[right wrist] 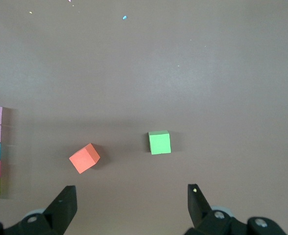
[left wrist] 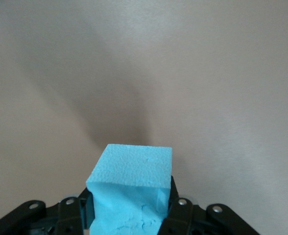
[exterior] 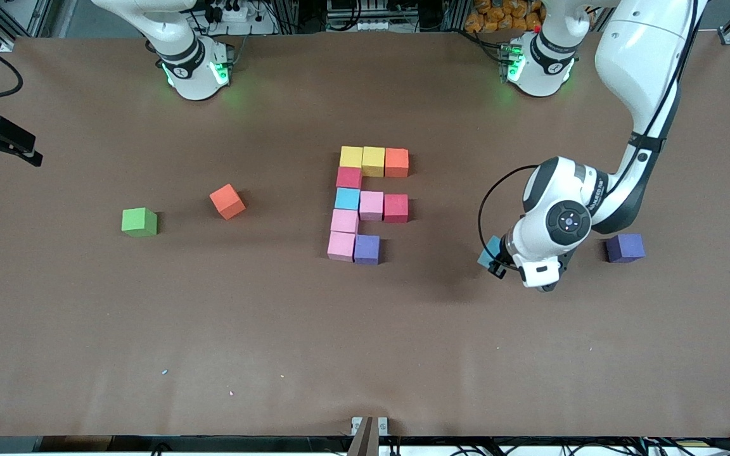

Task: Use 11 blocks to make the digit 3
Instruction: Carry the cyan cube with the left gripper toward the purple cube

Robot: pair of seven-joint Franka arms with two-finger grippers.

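Closest to the front camera among the cubes is the light blue cube point(left wrist: 132, 188) clamped between the fingers of the left end effector point(exterior: 497, 261), over bare desk point(exterior: 365, 354) between the digit figure point(exterior: 365, 206) and a loose purple cube point(exterior: 625, 247) toward the left arm's end. The figure so far is ten touching cubes: a farthest bar of two yellow and one orange, a column running nearer of red, light blue and two pink, a middle bar of pink and red, and a purple cube point(exterior: 367, 249) beside the nearest pink one. Toward the right arm's end lie a turned orange-red cube point(exterior: 227, 201) and a green cube point(exterior: 139, 222), well apart from the figure. The right end effector point(right wrist: 132, 203) waits above these two with its fingers spread wide, holding nothing. No readable writing shows on any cube.
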